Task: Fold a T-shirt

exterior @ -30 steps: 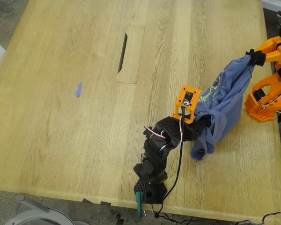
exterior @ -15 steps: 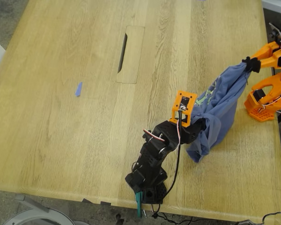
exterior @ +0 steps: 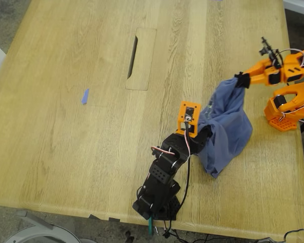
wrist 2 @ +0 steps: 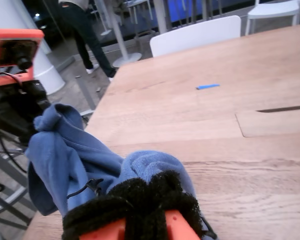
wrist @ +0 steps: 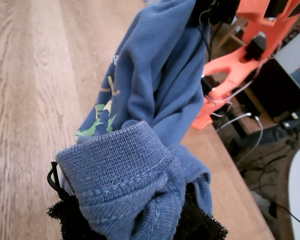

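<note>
you've got the t-shirt (exterior: 224,124) strung up between both arms, off toward the exterior view's right end of the table (exterior: 66,152); my first gripper (exterior: 200,135), the black arm's, has its jaws clamped on a bunched ribbed hem; my second gripper (exterior: 239,78), the orange arm's, is pinched shut on another bunched bit of the cloth; held at two points, the cloth can hang and open out, though it's sagging in a clump with its lowest fold at the tabletop; i'd say spreading flat comes first; blue tape scrap (exterior: 84,96) sits well apart.
</note>
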